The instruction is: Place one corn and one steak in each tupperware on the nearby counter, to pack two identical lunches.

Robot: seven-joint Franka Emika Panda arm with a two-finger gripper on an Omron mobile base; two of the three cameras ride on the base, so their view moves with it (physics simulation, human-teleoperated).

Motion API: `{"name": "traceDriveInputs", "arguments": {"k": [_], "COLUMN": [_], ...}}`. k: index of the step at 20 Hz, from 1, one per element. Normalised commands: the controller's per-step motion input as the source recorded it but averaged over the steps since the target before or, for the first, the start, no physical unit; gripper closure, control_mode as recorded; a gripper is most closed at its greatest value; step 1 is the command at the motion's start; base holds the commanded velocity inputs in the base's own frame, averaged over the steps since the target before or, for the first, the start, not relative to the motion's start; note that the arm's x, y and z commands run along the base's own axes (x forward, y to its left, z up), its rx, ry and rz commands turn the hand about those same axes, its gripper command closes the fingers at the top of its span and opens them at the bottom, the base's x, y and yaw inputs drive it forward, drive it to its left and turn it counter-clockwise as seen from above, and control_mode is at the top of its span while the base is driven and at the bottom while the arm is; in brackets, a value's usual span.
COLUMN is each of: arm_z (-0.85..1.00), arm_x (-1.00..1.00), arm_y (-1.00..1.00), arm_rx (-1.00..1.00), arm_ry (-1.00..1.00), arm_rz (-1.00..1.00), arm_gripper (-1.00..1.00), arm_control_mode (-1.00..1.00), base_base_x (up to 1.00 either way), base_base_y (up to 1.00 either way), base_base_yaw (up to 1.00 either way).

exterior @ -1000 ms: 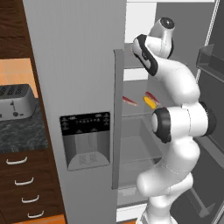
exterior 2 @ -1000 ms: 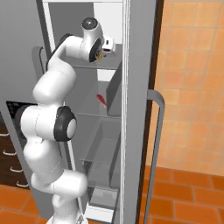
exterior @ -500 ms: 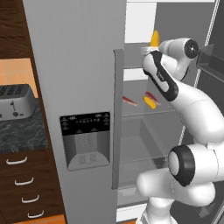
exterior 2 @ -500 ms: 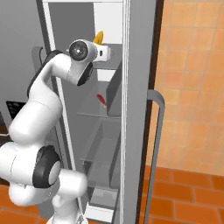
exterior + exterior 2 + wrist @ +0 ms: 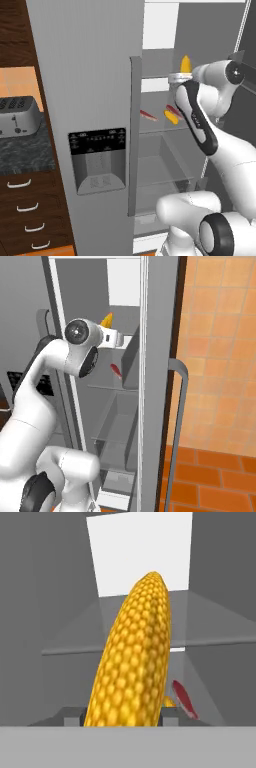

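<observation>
Your gripper [image 5: 183, 76] has its fingers clamped on one corn [image 5: 185, 63] inside the fridge [image 5: 85, 75]. A second corn [image 5: 173, 117] and a steak [image 5: 148, 115] lie on the fridge shelf below it.

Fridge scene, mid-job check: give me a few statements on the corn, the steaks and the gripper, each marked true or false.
1. The gripper holds a corn cob with its tip up. True.
2. A second corn cob lies on the fridge shelf. True.
3. Both steaks are packed in tupperware. False: both steaks lie on the fridge shelf.
4. The toaster stands inside the fridge. False: it stands on the counter, left of the fridge.
5. The gripper is open and empty. False: it is shut on the cob.
</observation>
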Motion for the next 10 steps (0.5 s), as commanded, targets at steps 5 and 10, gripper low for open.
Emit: {"name": "traceDriveInputs", "arguments": {"k": [5,10], "arm_z": [-1.00,-0.50], "arm_x": [-1.00,-0.27], "arm_y": [0.01,0.00], "arm_rx": [-0.06,-0.03], "arm_ry": [0.61,0.04], "arm_rz": [0.00,0.01], "arm_gripper": [1.00,1.00], "arm_control_mode": [-1.00,-1.00], "base_base_x": [0.00,0.00], "base_base_y": [0.00,0.00], "base_base_yaw": [0.00,0.00]}}
